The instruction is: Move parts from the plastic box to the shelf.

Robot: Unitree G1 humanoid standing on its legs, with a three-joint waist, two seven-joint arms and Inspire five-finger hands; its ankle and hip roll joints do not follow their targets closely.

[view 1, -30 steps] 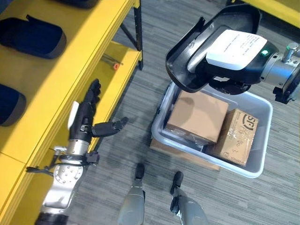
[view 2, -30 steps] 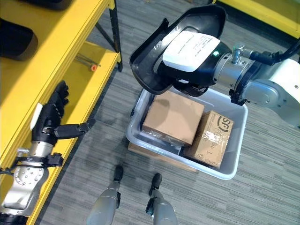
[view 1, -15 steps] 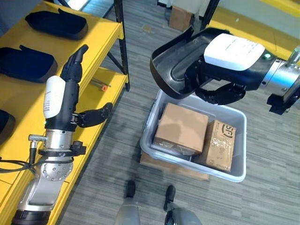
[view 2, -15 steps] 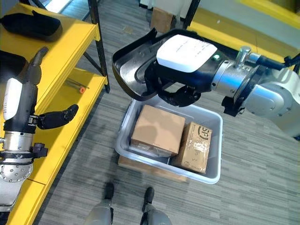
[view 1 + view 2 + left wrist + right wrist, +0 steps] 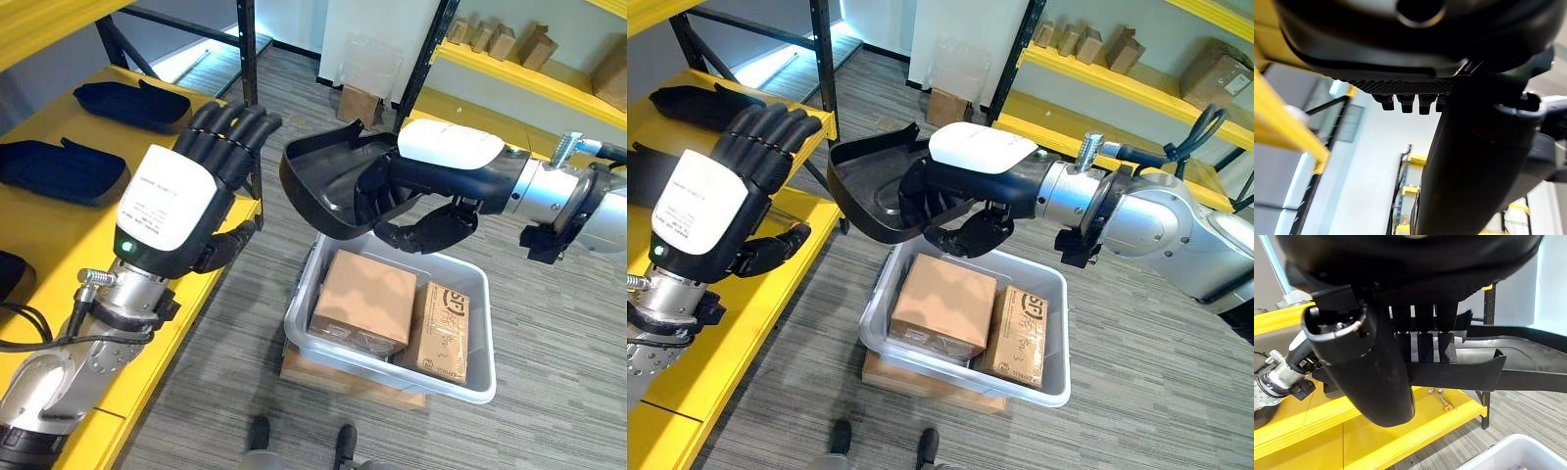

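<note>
Right hand (image 5: 421,201) grips the black moulded part (image 5: 328,186), fingers curled over its edge, holding it above the grey plastic box (image 5: 387,348) with two cardboard boxes (image 5: 364,297) inside. Left hand (image 5: 186,196) is raised near the yellow shelf (image 5: 59,211), fingers apparently relaxed and empty.

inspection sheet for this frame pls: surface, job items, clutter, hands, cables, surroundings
Surface: yellow shelf at the robot's left; grey striped floor.
Job's things: black part held in the air above the plastic box; three dark parts already on the shelf.
Clutter: two cardboard boxes inside the plastic box; small orange-tipped tool on the lower shelf board.
Hands: right hand curled round the black part's edge; left hand raised, fingers straight, empty.
Cables: black ones on both arms.
Surroundings: far yellow shelving with small cardboard boxes.
</note>
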